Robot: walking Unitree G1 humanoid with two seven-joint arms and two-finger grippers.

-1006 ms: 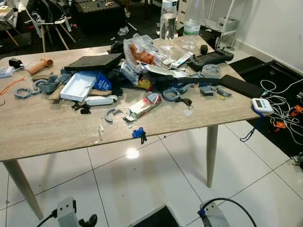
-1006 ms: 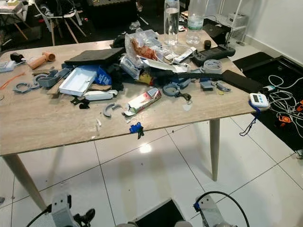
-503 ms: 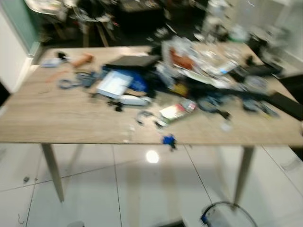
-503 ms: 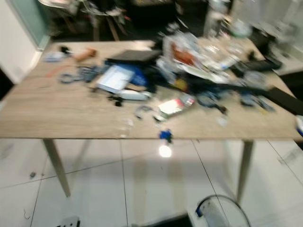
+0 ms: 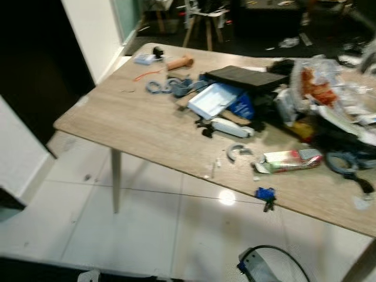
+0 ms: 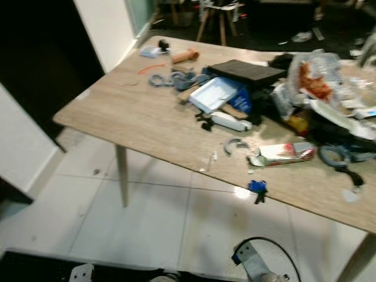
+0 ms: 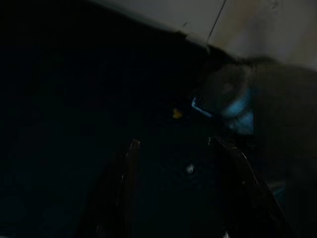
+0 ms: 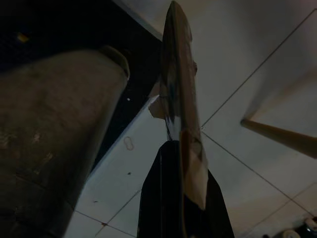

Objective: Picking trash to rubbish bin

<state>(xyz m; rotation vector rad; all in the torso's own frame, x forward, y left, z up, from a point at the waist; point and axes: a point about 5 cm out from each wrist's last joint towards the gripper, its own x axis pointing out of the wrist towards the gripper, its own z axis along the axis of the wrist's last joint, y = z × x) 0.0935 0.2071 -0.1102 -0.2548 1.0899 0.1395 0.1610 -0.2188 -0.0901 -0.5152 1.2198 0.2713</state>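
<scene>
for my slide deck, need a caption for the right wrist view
Right pincer shut on a flat wrapper, held edge-on above the white tiled floor.

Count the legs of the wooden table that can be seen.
2. The left leg stands under the left corner of the tabletop; the right leg is at the picture's lower right. Others may be hidden.

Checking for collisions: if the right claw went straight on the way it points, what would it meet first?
Probably the white tiled floor. The right claw, shut on a thin flat wrapper, points that way; depth is unclear.
</scene>
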